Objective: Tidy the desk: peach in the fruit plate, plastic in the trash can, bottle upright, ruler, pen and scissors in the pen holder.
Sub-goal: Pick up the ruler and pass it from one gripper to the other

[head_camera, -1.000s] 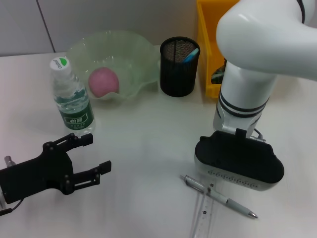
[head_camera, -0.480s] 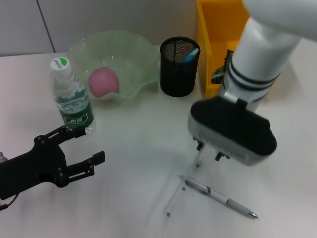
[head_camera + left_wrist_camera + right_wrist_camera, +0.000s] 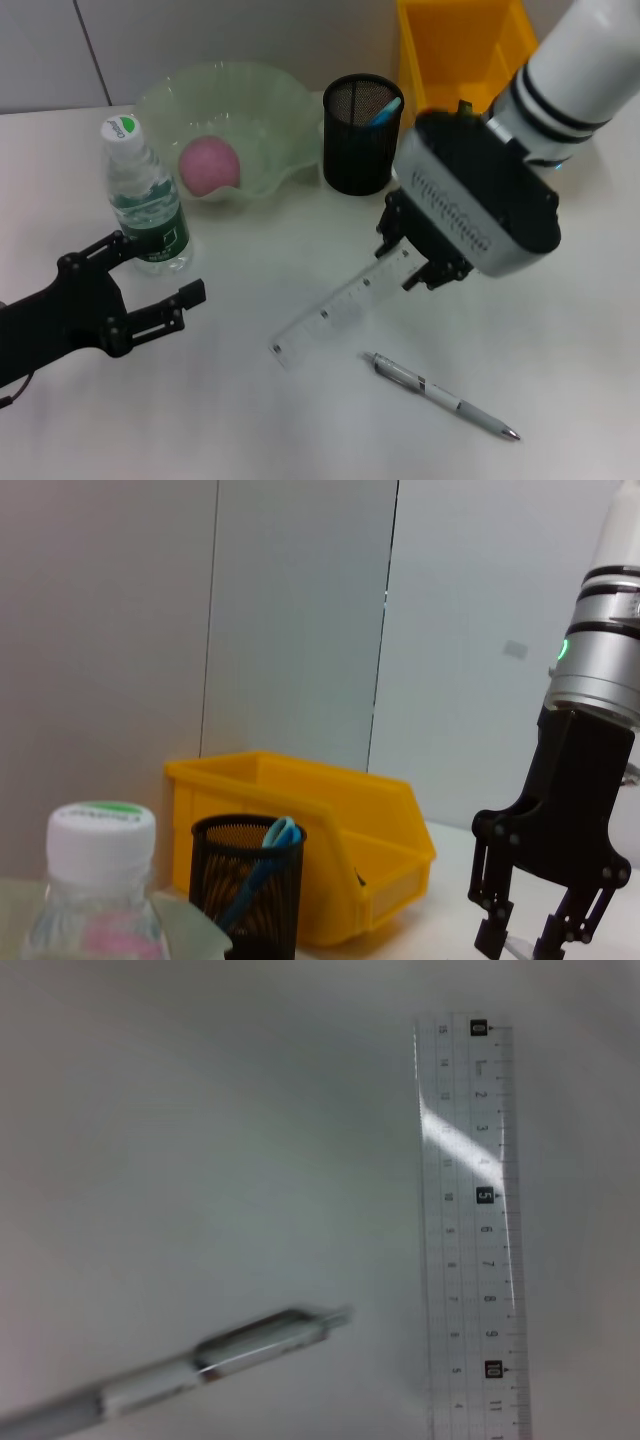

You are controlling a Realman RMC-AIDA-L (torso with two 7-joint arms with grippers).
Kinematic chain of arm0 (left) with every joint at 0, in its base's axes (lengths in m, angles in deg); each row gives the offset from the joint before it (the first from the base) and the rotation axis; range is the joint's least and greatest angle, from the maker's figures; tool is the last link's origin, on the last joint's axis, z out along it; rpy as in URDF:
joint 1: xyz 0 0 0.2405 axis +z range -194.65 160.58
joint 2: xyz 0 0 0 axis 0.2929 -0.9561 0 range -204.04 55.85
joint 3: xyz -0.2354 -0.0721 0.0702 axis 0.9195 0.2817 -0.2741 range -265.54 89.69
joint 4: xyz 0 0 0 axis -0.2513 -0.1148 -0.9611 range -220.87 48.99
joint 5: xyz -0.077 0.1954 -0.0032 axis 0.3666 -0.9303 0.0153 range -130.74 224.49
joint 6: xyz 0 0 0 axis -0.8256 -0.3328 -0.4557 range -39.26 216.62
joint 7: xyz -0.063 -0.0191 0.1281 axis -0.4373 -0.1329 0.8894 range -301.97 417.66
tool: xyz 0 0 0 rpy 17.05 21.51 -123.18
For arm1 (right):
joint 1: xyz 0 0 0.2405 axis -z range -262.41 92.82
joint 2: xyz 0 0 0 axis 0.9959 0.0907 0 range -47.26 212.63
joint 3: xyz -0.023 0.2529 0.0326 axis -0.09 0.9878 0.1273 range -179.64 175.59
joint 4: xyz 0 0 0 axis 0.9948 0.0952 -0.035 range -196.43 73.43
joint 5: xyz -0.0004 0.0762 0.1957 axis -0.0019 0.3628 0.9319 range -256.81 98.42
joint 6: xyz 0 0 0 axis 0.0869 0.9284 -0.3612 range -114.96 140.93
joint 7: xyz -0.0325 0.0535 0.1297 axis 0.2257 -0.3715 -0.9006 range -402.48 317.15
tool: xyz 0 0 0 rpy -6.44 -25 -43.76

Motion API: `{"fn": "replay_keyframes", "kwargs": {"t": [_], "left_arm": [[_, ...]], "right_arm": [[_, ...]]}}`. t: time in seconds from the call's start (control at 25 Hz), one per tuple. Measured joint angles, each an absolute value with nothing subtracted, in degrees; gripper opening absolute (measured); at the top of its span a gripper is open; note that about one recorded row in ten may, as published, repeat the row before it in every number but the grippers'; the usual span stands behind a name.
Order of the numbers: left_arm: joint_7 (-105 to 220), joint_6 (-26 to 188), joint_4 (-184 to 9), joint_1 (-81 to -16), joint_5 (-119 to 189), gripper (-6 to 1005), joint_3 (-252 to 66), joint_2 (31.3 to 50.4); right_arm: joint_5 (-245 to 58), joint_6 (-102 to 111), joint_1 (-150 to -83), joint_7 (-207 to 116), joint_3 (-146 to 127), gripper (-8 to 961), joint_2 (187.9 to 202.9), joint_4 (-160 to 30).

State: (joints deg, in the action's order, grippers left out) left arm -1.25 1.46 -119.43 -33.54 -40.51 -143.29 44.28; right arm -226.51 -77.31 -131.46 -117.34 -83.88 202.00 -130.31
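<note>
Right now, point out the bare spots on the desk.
Free: desk between left gripper and pen; also right of the pen. Crowded: back row of bottle, fruit plate, pen holder, trash can; right gripper holds ruler mid-desk.

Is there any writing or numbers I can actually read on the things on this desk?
"0", "5", "10", "11": printed scale numbers on the ruler held by the right gripper.
Bottle label: pale characters, too small to read.
Bottle cap: green mark, unreadable.

Pale grey wall panels (image 3: pixel 300 620) with dark vertical seams rise behind the white tabletop.
</note>
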Motion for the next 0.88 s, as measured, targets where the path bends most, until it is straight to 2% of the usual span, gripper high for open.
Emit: {"fn": "replay_keyframes", "kwargs": {"t": [0.88], "left_arm": [[6.9, -8.5, -112.5, -31.8, -29.8, 842, -141.5, 44.29]], "right_arm": [[-198.7, -63.3, -116.3, -123.8, -73.6, 381, 202.02, -130.3]]}}
